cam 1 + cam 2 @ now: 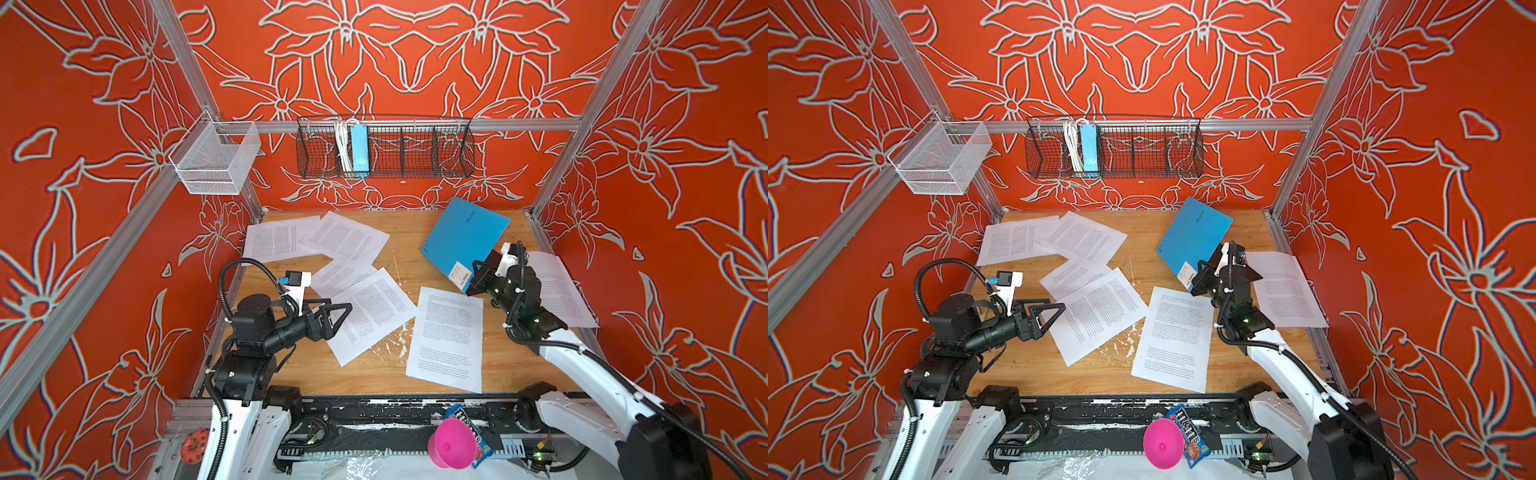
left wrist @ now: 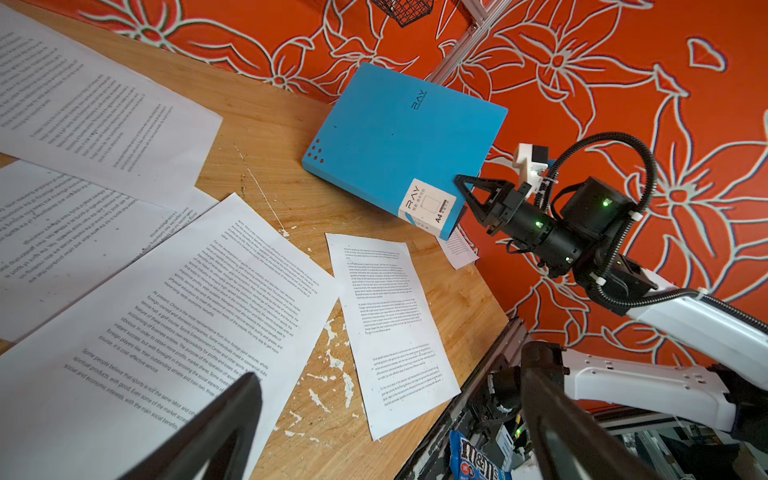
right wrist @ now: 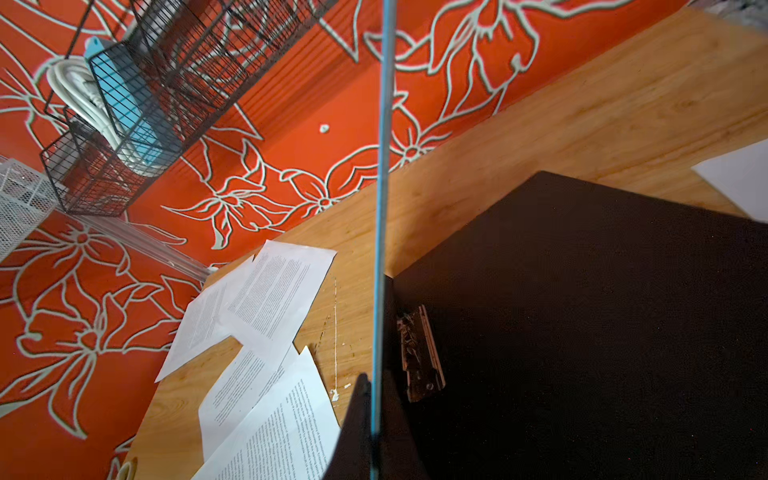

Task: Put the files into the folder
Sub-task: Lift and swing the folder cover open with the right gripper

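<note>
Six files lie scattered on the worktop in both top views, with the folder at the far right. The left gripper gapes wide over one sheet. Left wrist view: the right gripper pinches the folder's labelled corner, cover raised. Right wrist view: black inside, metal clip.

The folder is seen at the far right of the table, with its blue cover raised at a tilt. The cover is pinched at its labelled near corner by the right gripper. 6 files are scattered flat on the wood: 4 are overlapped at the left, 1 is laid near the centre, and 1 is partly covered by the right arm. The left gripper is held over the left sheets, jaws spread wide.
</note>
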